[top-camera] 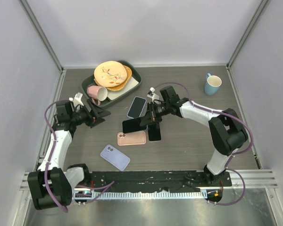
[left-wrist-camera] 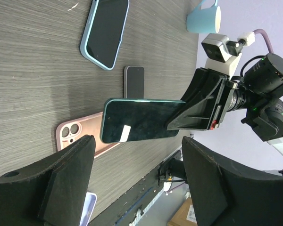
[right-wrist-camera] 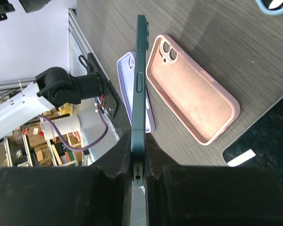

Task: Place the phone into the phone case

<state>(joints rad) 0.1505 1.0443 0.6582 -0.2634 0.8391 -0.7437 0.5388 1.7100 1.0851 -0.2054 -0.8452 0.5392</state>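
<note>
Nearest, a lavender phone case [top-camera: 115,157] lies on the surface [top-camera: 188,141], with the empty pink phone case [top-camera: 131,138] just beyond it. Above the pink case's far edge, the right claw [top-camera: 150,118] is clamped on one end of a dark green phone [top-camera: 134,125], holding it off the surface. The left claw [top-camera: 100,114] gapes wide, gripping nothing, apart from the phone on its right.

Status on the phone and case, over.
Right gripper shut on green phone, lifted off table. Left gripper open, empty. Pink case open-side up, empty; black phone beside it.
</note>
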